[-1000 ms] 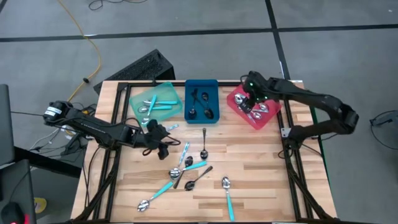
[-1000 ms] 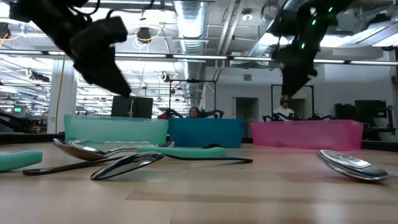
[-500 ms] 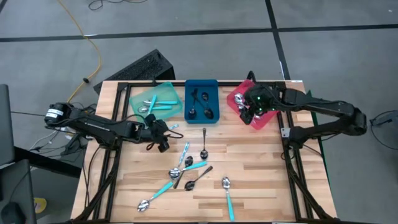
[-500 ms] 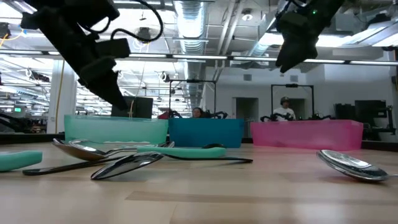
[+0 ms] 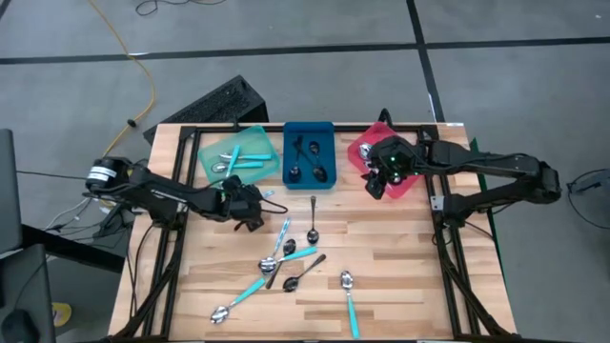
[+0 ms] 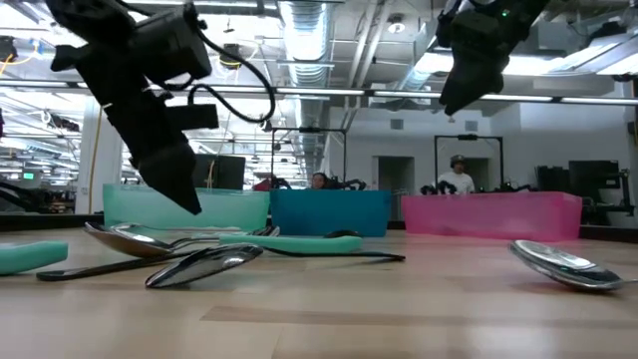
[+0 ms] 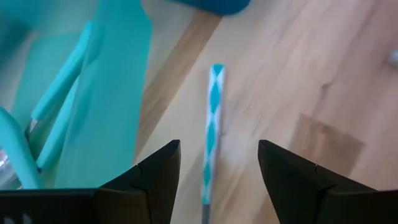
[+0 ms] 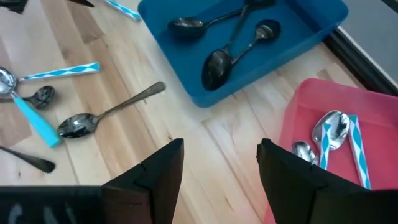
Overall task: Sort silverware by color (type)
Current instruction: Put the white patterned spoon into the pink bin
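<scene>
Spoons are lying scattered across the wooden table (image 5: 400, 276), with others resting in the three trays along its far edge. The left gripper (image 5: 250, 211) is hovering just in front of the teal tray (image 5: 205, 152), its fingers (image 7: 155, 177) spread and holding nothing, and a teal-and-white patterned handle (image 7: 213, 118) is showing between them on the wood. The right gripper (image 5: 379, 180) is hanging over the near edge of the red tray (image 5: 416, 181), fingers (image 8: 158, 171) likewise spread and empty. Teal-handled spoons (image 5: 240, 157) are sitting in the teal tray, black spoons (image 8: 233, 53) in the blue tray (image 8: 298, 18), and silver spoons (image 8: 329, 130) in the red one beside a patterned handle. On the open table, a black spoon (image 5: 313, 221) is lying near the middle, a cluster of teal-handled and black spoons (image 5: 286, 259) is crowding just below it, and one teal-handled spoon (image 5: 350, 297) is lying apart toward the near edge.
</scene>
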You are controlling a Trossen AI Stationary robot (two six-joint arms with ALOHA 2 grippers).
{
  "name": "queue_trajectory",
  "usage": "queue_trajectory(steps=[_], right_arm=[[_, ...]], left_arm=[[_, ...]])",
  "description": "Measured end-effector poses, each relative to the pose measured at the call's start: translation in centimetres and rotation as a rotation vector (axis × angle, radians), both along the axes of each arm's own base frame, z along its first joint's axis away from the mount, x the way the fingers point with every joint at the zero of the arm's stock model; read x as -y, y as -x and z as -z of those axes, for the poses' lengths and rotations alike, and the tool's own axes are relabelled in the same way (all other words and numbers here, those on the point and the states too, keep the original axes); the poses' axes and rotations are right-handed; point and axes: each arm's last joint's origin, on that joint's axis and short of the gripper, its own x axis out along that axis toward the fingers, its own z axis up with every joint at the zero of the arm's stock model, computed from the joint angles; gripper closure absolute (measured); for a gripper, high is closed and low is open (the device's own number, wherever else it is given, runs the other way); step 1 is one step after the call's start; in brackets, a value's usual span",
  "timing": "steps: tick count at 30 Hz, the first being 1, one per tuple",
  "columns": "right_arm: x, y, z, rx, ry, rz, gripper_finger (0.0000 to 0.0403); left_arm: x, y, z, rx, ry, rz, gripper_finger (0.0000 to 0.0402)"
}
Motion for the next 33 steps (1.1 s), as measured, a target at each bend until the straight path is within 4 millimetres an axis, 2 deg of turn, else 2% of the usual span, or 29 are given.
queue_trajectory(steps=[5, 13, 26, 33], right_arm=[[0.0, 0.0, 0.0, 0.002, 0.001, 0.0, 0.0178], [0.0, 0.0, 0.0, 0.002, 0.001, 0.0, 0.0178], [0.0, 0.0, 0.0, 0.002, 0.001, 0.0, 0.0178], [0.0, 0.0, 0.0, 0.002, 0.001, -0.001, 0.0178]], left_arm=[[-1.0, -0.2, 0.9, -0.038, 0.037, -0.039, 0.02], [-1.6, -0.6, 2.1, -0.071, 0.235, -0.021, 0.0201], [-0.4, -1.1, 1.1, 0.044, 0.485, 0.082, 0.02], [-0.3, -0.8, 1.2, -0.006, 0.45, 0.128, 0.0223]])
